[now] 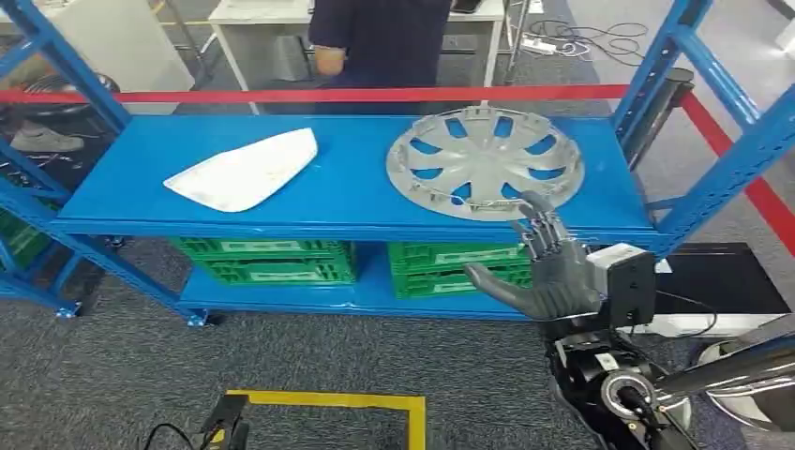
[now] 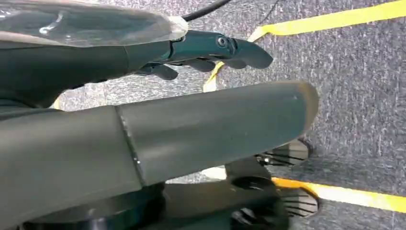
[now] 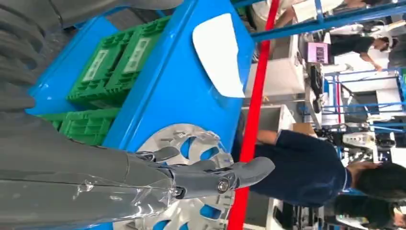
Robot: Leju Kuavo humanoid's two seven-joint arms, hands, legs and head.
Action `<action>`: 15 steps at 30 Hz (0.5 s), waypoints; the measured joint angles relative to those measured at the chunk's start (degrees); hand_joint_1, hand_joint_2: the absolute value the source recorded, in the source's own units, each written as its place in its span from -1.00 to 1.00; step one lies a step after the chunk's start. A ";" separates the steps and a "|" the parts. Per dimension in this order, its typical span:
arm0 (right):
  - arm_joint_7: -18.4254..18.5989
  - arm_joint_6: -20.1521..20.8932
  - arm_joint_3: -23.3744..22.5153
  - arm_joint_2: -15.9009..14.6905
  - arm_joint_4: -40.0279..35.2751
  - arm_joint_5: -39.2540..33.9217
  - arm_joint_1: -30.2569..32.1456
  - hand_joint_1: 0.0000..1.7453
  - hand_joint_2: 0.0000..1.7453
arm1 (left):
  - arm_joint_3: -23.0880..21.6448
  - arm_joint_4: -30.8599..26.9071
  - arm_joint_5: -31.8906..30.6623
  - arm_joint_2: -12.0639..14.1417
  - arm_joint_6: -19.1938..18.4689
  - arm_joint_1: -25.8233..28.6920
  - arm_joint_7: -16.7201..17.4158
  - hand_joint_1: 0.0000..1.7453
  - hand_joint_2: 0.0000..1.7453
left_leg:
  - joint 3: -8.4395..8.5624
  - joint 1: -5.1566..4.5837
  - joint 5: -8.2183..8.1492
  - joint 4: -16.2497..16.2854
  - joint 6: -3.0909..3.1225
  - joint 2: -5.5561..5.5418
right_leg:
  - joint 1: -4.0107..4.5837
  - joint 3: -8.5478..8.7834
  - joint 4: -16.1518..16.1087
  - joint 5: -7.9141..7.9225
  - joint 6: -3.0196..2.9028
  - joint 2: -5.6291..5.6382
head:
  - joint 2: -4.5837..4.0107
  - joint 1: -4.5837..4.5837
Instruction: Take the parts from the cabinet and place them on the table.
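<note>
Head view: a silver hubcap (image 1: 485,162) lies flat on the blue shelf (image 1: 347,202), right of a white part (image 1: 246,170). The right hand (image 1: 542,267) is raised at the shelf's front edge, fingers spread and holding nothing, fingertips just at the hubcap's near rim. Green crates (image 1: 352,262) sit on the lower shelf. A person (image 1: 380,37) stands behind a red bar (image 1: 309,95).

Left wrist view: the left hand (image 2: 206,52) hangs over grey carpet (image 2: 364,96) with yellow tape (image 2: 330,19), fingers loosely extended, empty.

Right wrist view: the right hand's fingers (image 3: 225,175) reach over the hubcap (image 3: 186,143), gripping nothing.
</note>
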 joint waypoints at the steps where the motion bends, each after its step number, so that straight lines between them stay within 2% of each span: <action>1: 0.00 0.00 0.00 0.02 0.00 0.00 0.01 -1.00 1.00 | -0.02 0.02 0.00 0.00 0.00 0.13 0.00 -1.00 -1.00 | -2.94 -0.02 -1.59 5.10 -0.08 0.00 | 0.11 0.03 0.01 -0.13 -0.18 0.00 | 0.00 -0.11; 2: 0.02 0.00 0.00 0.00 0.00 0.00 0.03 -1.00 1.00 | -0.02 0.02 0.00 0.02 0.00 0.23 0.00 -1.00 -1.00 | -4.53 -0.03 -1.63 7.30 -0.08 0.00 | 0.18 0.14 0.02 -0.24 -0.25 0.05 | 0.00 -0.26; 3: 0.02 0.00 0.00 0.00 0.00 -0.02 0.05 -1.00 1.00 | -0.02 0.02 0.00 0.04 0.00 0.32 0.00 -1.00 -1.00 | -4.60 -0.03 -0.25 6.40 0.07 0.00 | 0.23 0.37 0.02 -0.39 -0.26 0.13 | 0.00 -0.40; 4: 0.02 0.00 0.00 0.00 0.00 0.00 0.05 -1.00 1.00 | -0.02 0.00 0.00 0.07 0.00 0.33 0.00 -1.00 -1.00 | -3.26 -0.04 2.29 2.97 0.30 0.00 | 0.26 0.69 0.02 -0.62 -0.24 0.24 | 0.00 -0.53; 6: 0.02 0.00 0.00 0.02 0.00 0.00 0.03 -1.00 1.00 | -0.04 0.00 0.00 0.13 0.00 0.22 0.00 -1.00 -1.00 | 1.92 -0.12 8.50 -8.70 1.07 0.01 | 0.31 1.60 0.01 -1.19 0.04 0.34 | 0.00 -0.96; 7: 0.02 -0.02 0.00 0.00 0.00 0.00 -0.01 -1.00 1.00 | -0.07 0.00 0.00 0.13 0.00 0.18 0.00 -1.00 -1.00 | 3.52 -0.40 8.93 -12.44 1.46 0.00 | 0.53 1.74 0.02 -1.50 0.34 0.35 | 0.00 -1.07; 8: 0.04 -0.02 0.00 0.00 0.00 0.00 0.00 -1.00 1.00 | -0.09 0.00 0.00 0.11 0.00 0.09 0.00 -1.00 -1.00 | 3.67 -0.55 8.86 -12.75 1.49 0.02 | 0.75 1.68 0.14 -1.75 0.64 0.55 | 0.00 -1.12; 10: 0.04 -0.02 0.00 0.00 0.00 0.00 0.01 -1.00 1.00 | -0.13 0.02 0.00 0.11 0.00 0.08 0.00 -1.00 -1.00 | 3.62 -0.76 8.55 -12.64 1.91 -0.01 | 0.57 1.83 -0.17 -1.90 1.11 0.50 | 0.00 -0.66; 11: 0.04 -0.02 0.00 0.00 -0.02 0.00 0.00 -1.00 1.00 | -0.15 0.00 0.00 0.09 0.00 0.07 0.00 -1.00 -1.00 | 3.70 -0.67 8.56 -12.79 2.14 -0.01 | 0.52 1.96 -0.36 -1.95 1.44 0.48 | 0.00 -0.63; 12: 0.04 -0.04 -0.04 0.00 -0.06 0.07 0.04 -1.00 1.00 | -0.17 0.02 0.00 0.00 0.00 0.04 0.00 -1.00 -1.00 | 4.18 -0.08 8.77 -13.51 2.49 0.04 | 0.51 2.08 -0.07 -2.38 1.76 0.49 | 0.00 -0.66; 13: 0.04 -0.04 -0.07 0.00 -0.06 0.17 0.01 -1.00 1.00 | -0.17 0.00 0.00 0.06 0.00 0.05 0.00 -1.00 -1.00 | 4.58 -0.16 8.67 -13.73 2.69 0.04 | 0.48 1.54 1.82 -3.52 2.08 0.24 | 0.00 -0.31; 14: 0.02 -0.04 -0.09 0.00 -0.06 0.20 -0.06 -1.00 1.00 | -0.20 0.00 0.00 0.09 0.00 0.01 0.00 -1.00 -1.00 | 4.76 -0.17 8.56 -13.75 3.00 0.11 | 0.40 -0.42 6.04 -5.84 2.30 0.16 | 0.00 0.22; 15: 0.04 -0.04 -0.07 0.00 -0.04 0.20 0.03 -1.00 1.00 | -0.20 0.00 -0.02 0.09 0.00 -0.01 0.00 -1.00 -1.00 | 4.89 -0.21 8.43 -13.74 3.18 0.12 | 0.31 -3.13 11.44 -8.31 2.54 0.12 | 0.00 0.44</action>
